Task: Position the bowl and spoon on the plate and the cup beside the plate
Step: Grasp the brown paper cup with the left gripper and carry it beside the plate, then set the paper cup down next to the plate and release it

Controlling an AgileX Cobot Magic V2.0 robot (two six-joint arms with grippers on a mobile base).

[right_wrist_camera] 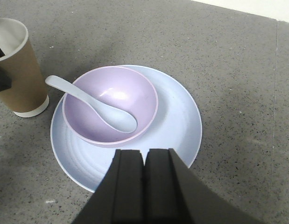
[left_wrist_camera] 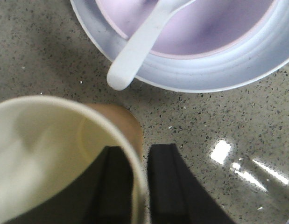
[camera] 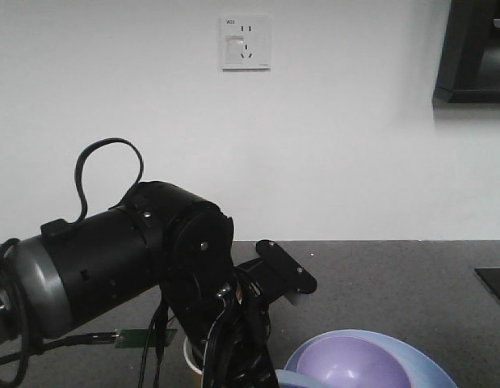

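Note:
The light blue plate (right_wrist_camera: 177, 121) lies on the grey speckled table. On it sits the lavender bowl (right_wrist_camera: 111, 88). The pale spoon (right_wrist_camera: 74, 91) rests with its scoop in the bowl and its handle sticking out over the left rim. Just left of the plate the brown cup (right_wrist_camera: 23, 74) stands upright on the table. My left gripper (left_wrist_camera: 140, 148) is shut on the cup (left_wrist_camera: 41, 154), one finger inside the wall and one outside. The spoon (left_wrist_camera: 139, 46), bowl (left_wrist_camera: 209, 23) and plate (left_wrist_camera: 205, 74) lie just beyond it. My right gripper (right_wrist_camera: 144, 151) hangs shut and empty over the plate's near rim.
In the front view my black left arm (camera: 136, 259) fills the lower left and hides most of the cup (camera: 193, 356). A white wall with a socket (camera: 245, 42) stands behind the table. A dark flat object (camera: 496, 283) lies at the table's right edge.

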